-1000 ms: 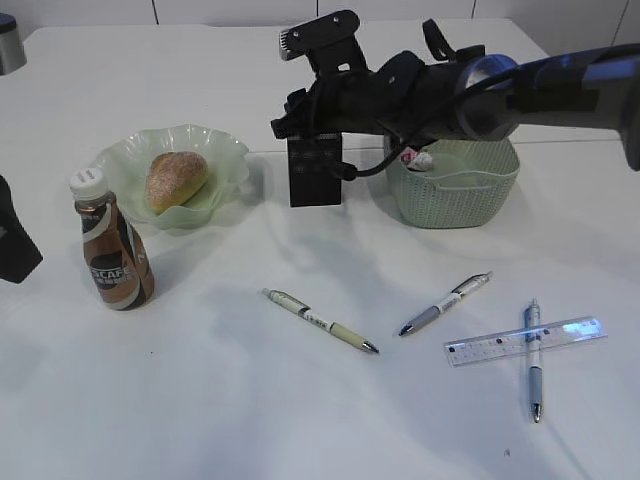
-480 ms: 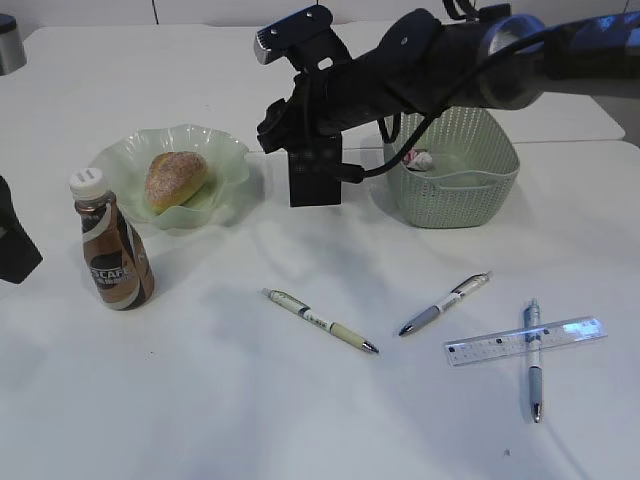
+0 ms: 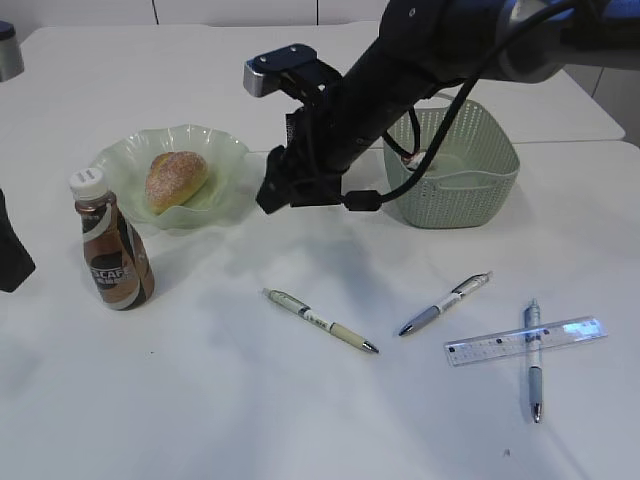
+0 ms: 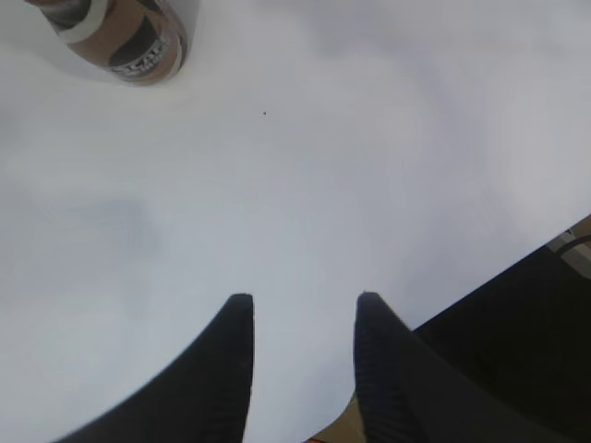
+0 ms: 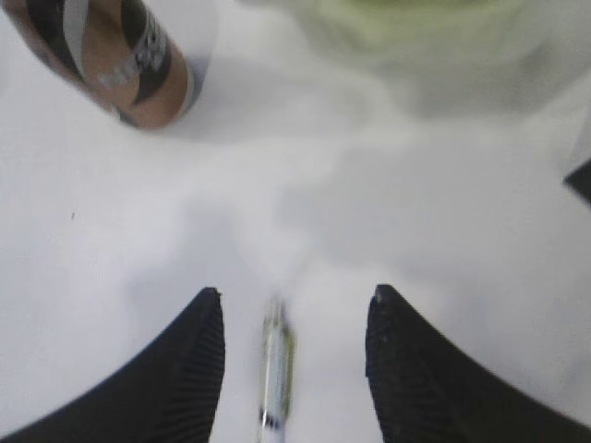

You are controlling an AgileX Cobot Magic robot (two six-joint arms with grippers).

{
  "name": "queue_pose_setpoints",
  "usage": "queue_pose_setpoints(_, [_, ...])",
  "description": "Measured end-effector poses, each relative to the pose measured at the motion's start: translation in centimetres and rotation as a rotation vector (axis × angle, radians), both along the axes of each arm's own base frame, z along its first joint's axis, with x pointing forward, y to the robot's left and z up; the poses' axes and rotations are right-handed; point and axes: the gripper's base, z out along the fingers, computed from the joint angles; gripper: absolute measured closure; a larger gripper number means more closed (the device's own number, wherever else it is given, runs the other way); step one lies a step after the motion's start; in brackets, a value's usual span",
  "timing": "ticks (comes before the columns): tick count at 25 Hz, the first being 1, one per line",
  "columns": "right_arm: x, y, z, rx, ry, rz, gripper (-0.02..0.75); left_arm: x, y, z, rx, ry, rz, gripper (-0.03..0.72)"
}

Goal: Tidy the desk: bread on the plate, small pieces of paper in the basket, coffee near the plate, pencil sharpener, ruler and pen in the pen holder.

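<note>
The right gripper [image 5: 294, 318] is hanging over the table with its jaws apart and nothing between them, and the cream pen [image 5: 275, 369] is lying blurred, probably just below the gap. The left gripper [image 4: 300, 318] is also spread and empty near the coffee bottle [image 4: 115, 39]. The bread [image 3: 176, 179] is sitting on the green plate [image 3: 225, 155], beside the coffee.

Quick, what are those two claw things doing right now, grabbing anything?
Left gripper: jaws open, holding nothing.
Right gripper: jaws open, empty, above a pen.
</note>
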Motion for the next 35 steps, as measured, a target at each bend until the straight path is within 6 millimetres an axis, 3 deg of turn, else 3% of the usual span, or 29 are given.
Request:
queue_pose_setpoints(7, [-1.6,-2.0,-1.4,-0.225,0.264,-0.114,0.343,-0.2,0.1,-0.1,0.011,0.023,-0.001,0.438])
queue_pose_setpoints(9, [-2.0,-3.3,-1.8,-0.364,0.340,-0.209,0.343,-0.2,0.1,-0.1,0.013,0.027,-0.001,0.438])
queue_pose_setpoints(14, [-1.8,-4.9,-1.8,-0.498,0.339,-0.381,0.358,-0.2,0.1,-0.1,0.014,0.029,-0.001,0.438])
queue_pose_setpoints(19, [-2.1,-5.0,-0.6,-0.478,0.328,-0.410,0.376,-0.3,0.2,-0.1,0.018,0.036,-0.001,0.438])
queue_pose_setpoints(23, [-2.9,-5.2,2.8,-0.423,0.274,-0.423,0.376,-0.4,0.2,-0.1,0.021,0.043,-0.001,0.438])
queue_pose_setpoints(27, [-4.3,-5.7,4.6,-0.403,0.261,-0.427,0.377,-0.4,0.2,-0.1,0.018,0.048,-0.001,0.438])
queue_pose_setpoints(29, [-4.6,-5.9,4.7,-0.405,0.264,-0.426,0.377,-0.5,0.1,-0.1,0.009,0.054,-0.001,0.438])
queue_pose_setpoints(33, [-8.3,-7.3,4.6,-0.438,0.319,-0.418,0.379,-0.5,0.0,-0.1,0.000,0.059,0.000,0.438])
queue_pose_setpoints(35, [-8.7,-7.5,4.5,-0.443,0.326,-0.417,0.379,-0.5,0.0,-0.1,-0.001,0.059,0.000,0.438])
